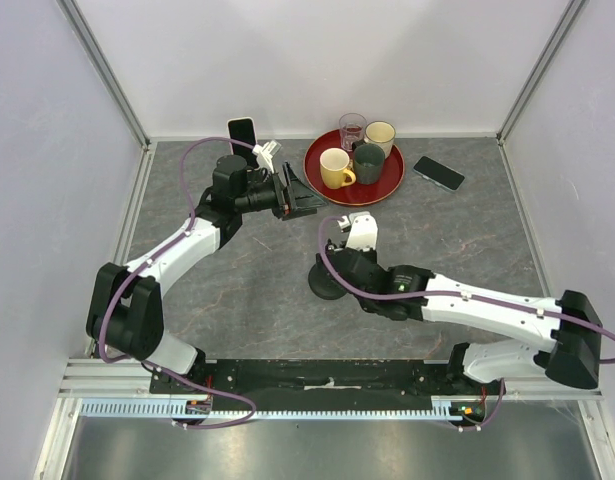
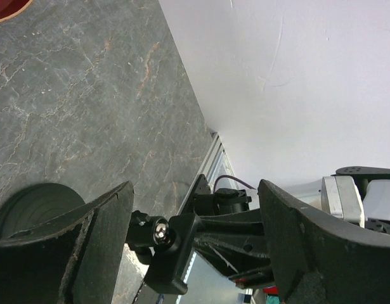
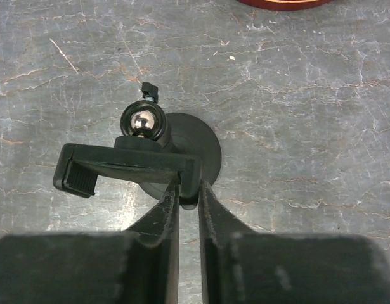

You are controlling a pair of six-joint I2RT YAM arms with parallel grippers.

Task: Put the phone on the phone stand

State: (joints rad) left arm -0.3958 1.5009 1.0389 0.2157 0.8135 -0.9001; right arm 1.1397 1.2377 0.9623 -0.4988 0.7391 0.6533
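Observation:
The black phone stand (image 1: 324, 284) stands mid-table on a round base (image 3: 201, 145), with a ball joint (image 3: 143, 123) and a flat cradle (image 3: 118, 168). My right gripper (image 1: 334, 262) is shut on the cradle's right end (image 3: 188, 188). A dark phone (image 1: 439, 172) lies flat at the back right, apart from both grippers. My left gripper (image 1: 305, 196) is open and empty near the tray's left side. In the left wrist view its fingers (image 2: 87, 247) frame the stand (image 2: 169, 244) farther off.
A red tray (image 1: 385, 190) at the back holds a yellow mug (image 1: 336, 168), a dark mug (image 1: 368, 162), a cream cup (image 1: 380, 133) and a glass (image 1: 352, 128). A second phone-like slab (image 1: 242, 133) stands upright at the back left. White walls enclose the table.

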